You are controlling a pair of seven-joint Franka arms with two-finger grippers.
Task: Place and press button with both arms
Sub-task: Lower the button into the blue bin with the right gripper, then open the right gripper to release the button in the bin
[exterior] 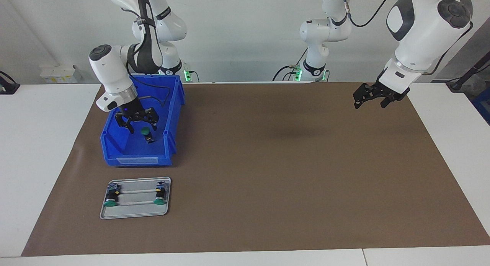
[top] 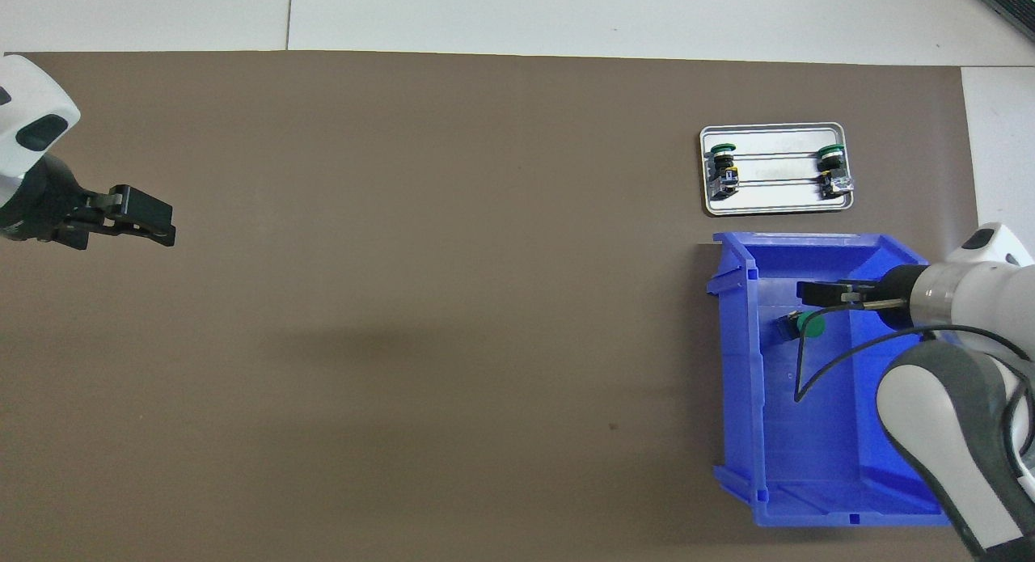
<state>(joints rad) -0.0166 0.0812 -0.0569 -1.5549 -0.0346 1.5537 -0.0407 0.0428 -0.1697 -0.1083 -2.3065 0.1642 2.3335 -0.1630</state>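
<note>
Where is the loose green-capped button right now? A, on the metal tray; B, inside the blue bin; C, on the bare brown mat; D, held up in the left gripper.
B: the button lies on the floor of the blue bin, just under the right gripper, whose fingertips stand apart.

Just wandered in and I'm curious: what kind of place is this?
Probably a robotics lab or test bench: two white robot arms at a table covered by a brown mat, a blue parts bin holding a green push-button, and a metal tray of more.
</note>
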